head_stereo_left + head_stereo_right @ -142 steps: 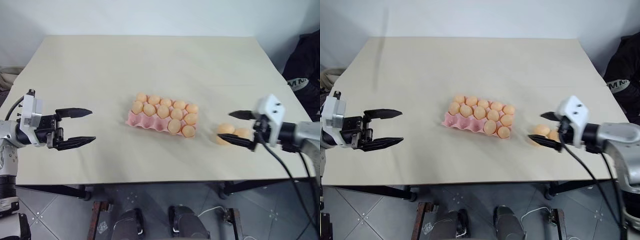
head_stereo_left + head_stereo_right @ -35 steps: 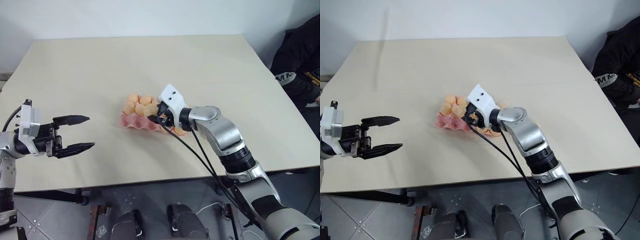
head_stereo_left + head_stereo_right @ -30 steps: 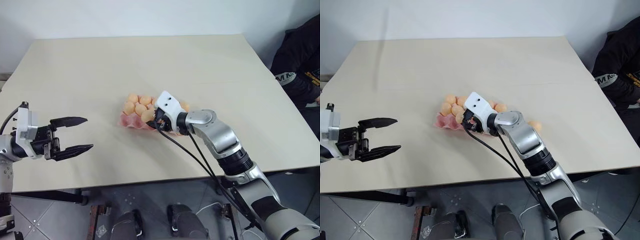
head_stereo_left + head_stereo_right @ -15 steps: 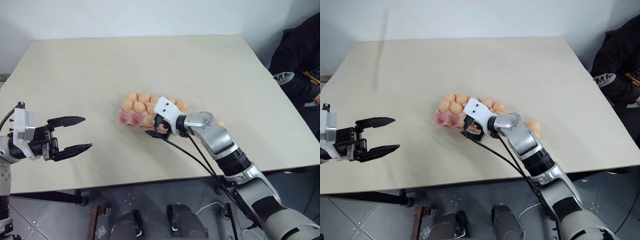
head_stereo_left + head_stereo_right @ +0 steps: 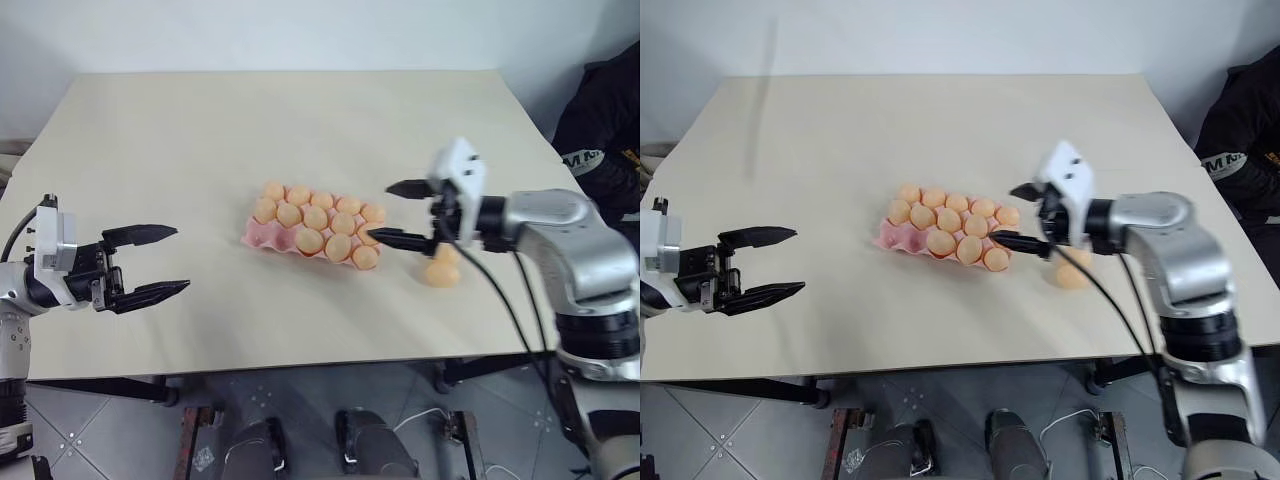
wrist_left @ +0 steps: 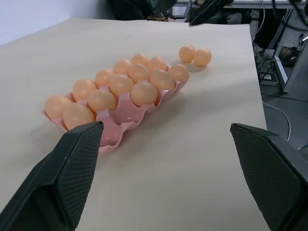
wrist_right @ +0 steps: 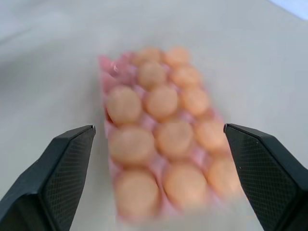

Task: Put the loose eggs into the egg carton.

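The pink egg carton (image 5: 259,236) lies mid-table, most cups filled with orange-tan eggs; the cups at its front left corner are bare. Two loose eggs (image 6: 195,55) lie side by side on the table to its right, one of them (image 5: 440,273) just below my right gripper's lower finger. My right gripper (image 5: 381,212) hovers open and empty just right of the carton, pointing at it. In its wrist view the carton (image 7: 107,67) lies between the wide-apart fingers. My left gripper (image 5: 180,259) hangs open and empty far to the left of the carton.
The beige table (image 5: 300,120) stretches wide behind the carton and to its left. A person in dark clothing (image 5: 610,130) stands beyond the table's right edge. The front edge runs well below both grippers.
My right gripper, over the carton's front cups a second ago, has swung right and upward, away from the carton. The left gripper has kept still.
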### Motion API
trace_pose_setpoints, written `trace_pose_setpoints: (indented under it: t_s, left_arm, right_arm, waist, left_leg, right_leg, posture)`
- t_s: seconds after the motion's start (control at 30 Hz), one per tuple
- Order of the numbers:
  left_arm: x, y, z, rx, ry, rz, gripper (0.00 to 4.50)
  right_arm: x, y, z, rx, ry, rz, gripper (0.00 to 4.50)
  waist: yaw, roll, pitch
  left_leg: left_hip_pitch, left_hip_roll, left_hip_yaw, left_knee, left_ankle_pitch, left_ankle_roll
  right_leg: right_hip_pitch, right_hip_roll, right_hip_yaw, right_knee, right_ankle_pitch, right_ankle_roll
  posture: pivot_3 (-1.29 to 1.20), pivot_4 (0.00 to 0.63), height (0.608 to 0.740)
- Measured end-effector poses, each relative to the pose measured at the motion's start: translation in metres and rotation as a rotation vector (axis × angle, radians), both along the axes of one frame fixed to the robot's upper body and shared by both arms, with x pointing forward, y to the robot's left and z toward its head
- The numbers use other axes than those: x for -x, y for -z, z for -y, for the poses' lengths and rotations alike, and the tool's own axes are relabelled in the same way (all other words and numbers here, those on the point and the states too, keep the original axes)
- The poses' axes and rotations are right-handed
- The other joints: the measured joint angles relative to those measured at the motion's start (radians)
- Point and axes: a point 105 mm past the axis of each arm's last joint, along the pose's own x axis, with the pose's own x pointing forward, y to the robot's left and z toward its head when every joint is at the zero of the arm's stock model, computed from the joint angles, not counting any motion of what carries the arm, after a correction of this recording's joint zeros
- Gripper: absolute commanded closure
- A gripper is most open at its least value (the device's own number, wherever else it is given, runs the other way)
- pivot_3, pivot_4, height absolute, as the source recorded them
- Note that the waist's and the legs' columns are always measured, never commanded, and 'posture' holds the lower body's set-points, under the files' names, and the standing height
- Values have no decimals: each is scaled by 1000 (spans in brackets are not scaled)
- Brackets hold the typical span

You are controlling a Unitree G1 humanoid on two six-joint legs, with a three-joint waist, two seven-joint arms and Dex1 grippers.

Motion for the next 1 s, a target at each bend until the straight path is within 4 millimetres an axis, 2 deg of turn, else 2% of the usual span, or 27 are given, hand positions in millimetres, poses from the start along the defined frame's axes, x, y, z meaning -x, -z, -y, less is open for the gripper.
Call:
trace_pose_setpoints:
  t_s: [0.1, 0.17, 0.33, 0.5, 0.67, 0.8, 1.0]
  left_arm:
    - [-3, 1, 1, 5, 18, -4, 0]
    - [-7, 2, -1, 14, 19, -14, 0]
    - [-14, -2, -1, 11, 42, -3, 0]
    - [-22, -1, -2, 10, 53, -9, 0]
    - [-27, -1, -3, 9, 54, -16, 0]
    - [-27, -1, -2, 1, 57, -12, 0]
    - [-24, 2, -4, -4, 53, -25, 0]
  right_arm:
    - [17, 12, 46, -2, 82, -81, 33]
    - [30, 13, 71, -22, 130, -92, 33]
    - [58, 13, 108, -59, 198, -95, 33]
    - [82, 18, 116, -63, 165, -87, 33]
    - [94, 31, 122, -47, 151, -101, 33]
    - [94, 41, 128, -37, 188, -105, 33]
    - [84, 71, 128, -47, 277, -160, 33]
  waist:
    - [5, 0, 0]
    - [5, 0, 0]
    - [-1, 0, 0]
    - [4, 0, 0]
    - [4, 0, 0]
    - [3, 0, 0]
    - [2, 0, 0]
  left_leg:
    - [0, 0, 0, 0, 0, 0]
    - [0, 0, 0, 1, 0, 0]
    - [3, 0, 0, 1, 0, 1]
    - [4, 0, -1, 2, 1, 1]
    - [3, -1, -1, 3, 1, 2]
    - [4, 0, -1, 3, 1, 2]
    - [4, 0, -1, 3, 1, 1]
  right_leg:
    - [0, 0, 0, 0, 0, 0]
    - [1, 0, 0, 0, 0, 0]
    - [3, 1, 1, 2, 0, 0]
    - [4, 1, 0, 3, 0, 1]
    - [4, 0, 1, 3, 1, 2]
    - [4, 0, 1, 3, 1, 2]
    - [4, 0, 1, 4, 1, 2]
  posture:
    - [0, 150, 740]
    - [0, 150, 740]
    - [0, 150, 740]
    - [0, 150, 740]
    - [0, 150, 740]
    - [0, 150, 740]
    - [0, 150, 740]
